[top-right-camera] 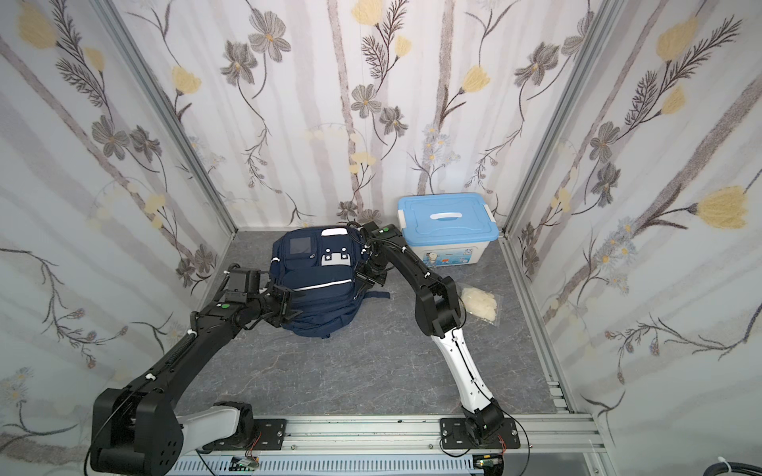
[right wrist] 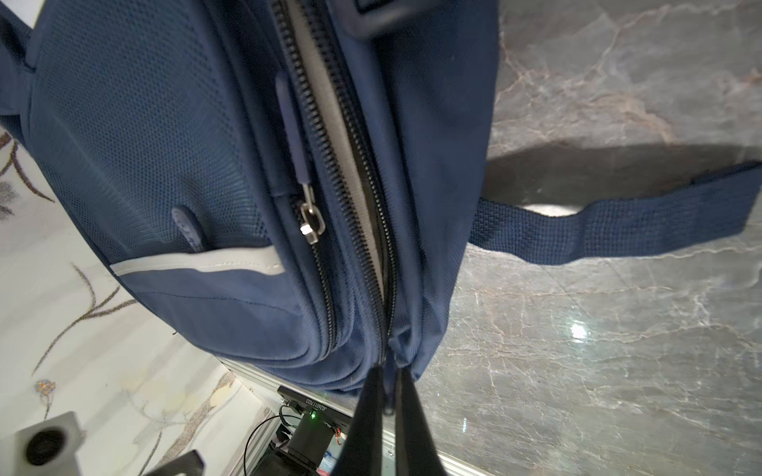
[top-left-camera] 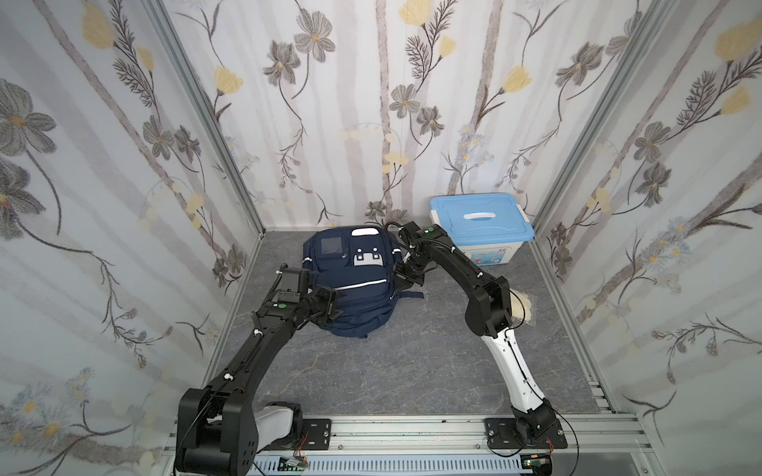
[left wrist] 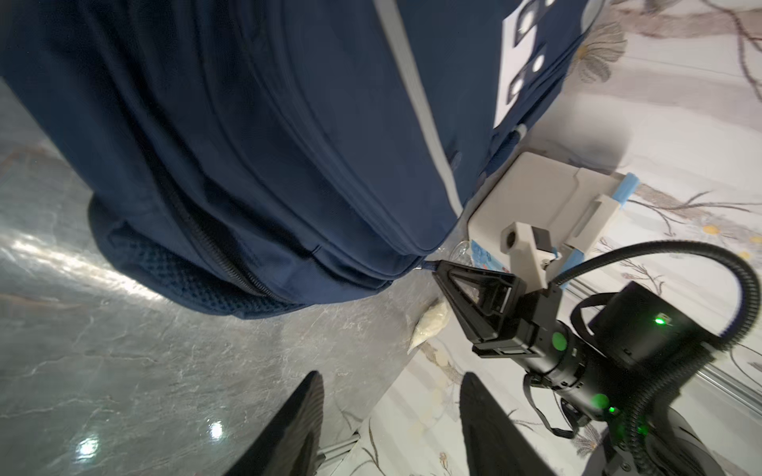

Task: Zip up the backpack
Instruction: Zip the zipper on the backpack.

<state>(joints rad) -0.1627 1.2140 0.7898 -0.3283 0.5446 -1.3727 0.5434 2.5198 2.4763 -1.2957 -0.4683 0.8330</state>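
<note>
While right hand (right wrist: 391, 373) pinches backpack (top-left-camera: 354, 292) at its zipper end, left hand (left wrist: 391, 377) open just beside

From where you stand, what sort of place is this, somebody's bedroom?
Probably a small test booth for robots, not a home. Flowered panels close three sides, a left arm and a right arm are bolted to a metal rail in front, and a backpack and plastic box sit on the floor.

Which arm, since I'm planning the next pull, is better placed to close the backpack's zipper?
Likely right: the right gripper's jaws pinch the backpack at its open zipper's end; the left gripper's jaws gape empty.
</note>
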